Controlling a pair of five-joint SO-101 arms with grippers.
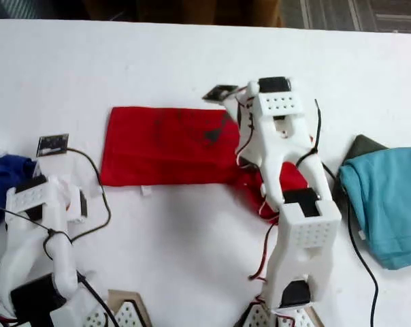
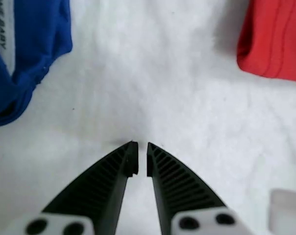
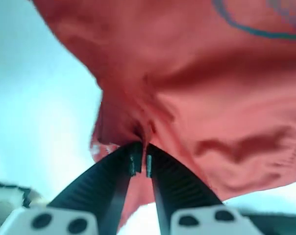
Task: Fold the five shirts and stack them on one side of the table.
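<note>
The job is only partly done. At one side of the table (image 1: 192, 61) a teal shirt (image 1: 389, 204) is folded and laid on top of something dark (image 1: 363, 146). The dark thing is mostly covered, so it may be another folded shirt, but that cannot be told for sure. This looks like the start of the stack.

A red shirt (image 1: 171, 146) is spread out in the middle of the table. It has been made into a long flat strip, and one end is bunched up under the right arm. It is judged to be half folded, with more folds needed before it can be put on the stack. A blue shirt (image 1: 1, 180) is left in a loose heap at the left side of the table, well apart from the stack, just beside the left arm. It has not been folded yet. Four shirts at most can be counted, so a good deal of the work is left.

The right gripper (image 3: 140, 159) is pressed together on the red shirt. A small ridge of red cloth is pinched right at the tips, and the cloth is pulled up into wrinkles around them.

The left gripper (image 2: 138, 157) is held over bare white table, between the blue shirt and the red one. Its jaws are pressed almost together, with only a thin slit between them. Nothing is held in it and no cloth is touched.
</note>
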